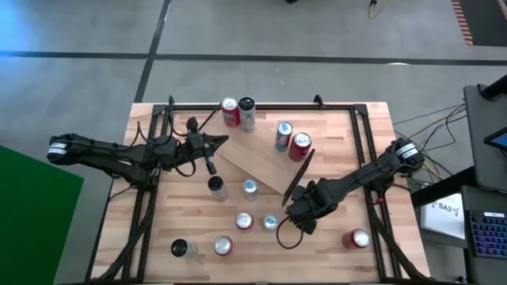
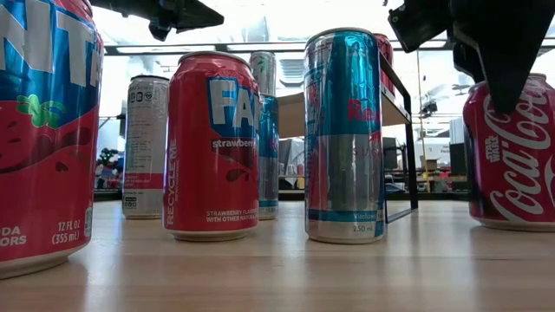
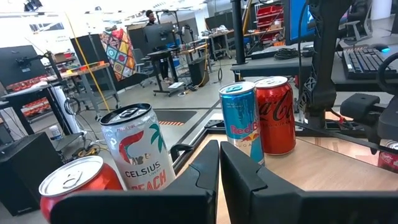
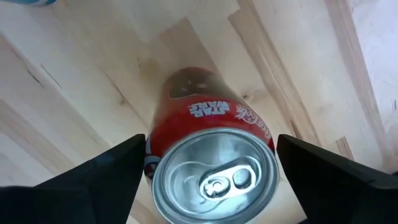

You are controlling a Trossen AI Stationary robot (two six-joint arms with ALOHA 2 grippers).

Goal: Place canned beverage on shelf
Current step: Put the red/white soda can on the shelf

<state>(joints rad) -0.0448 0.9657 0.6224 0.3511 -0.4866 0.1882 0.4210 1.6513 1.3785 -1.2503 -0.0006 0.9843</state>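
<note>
High view: we see the shelf [image 1: 265,162] lying diagonal mid-desk [image 1: 348,134], four cans on it. Right claw [image 1: 302,214] at the shelf's 5 o'clock end, over the desk; left claw [image 1: 212,142] waits at the shelf's 10 o'clock, fingers closed, empty.

Low view: a dark claw [image 2: 499,52] hangs above the Coca-Cola can [image 2: 512,156].

Right wrist view: fingers spread wide either side of that can [image 4: 214,158], not touching. We judge it's lining up a grasp.
</note>
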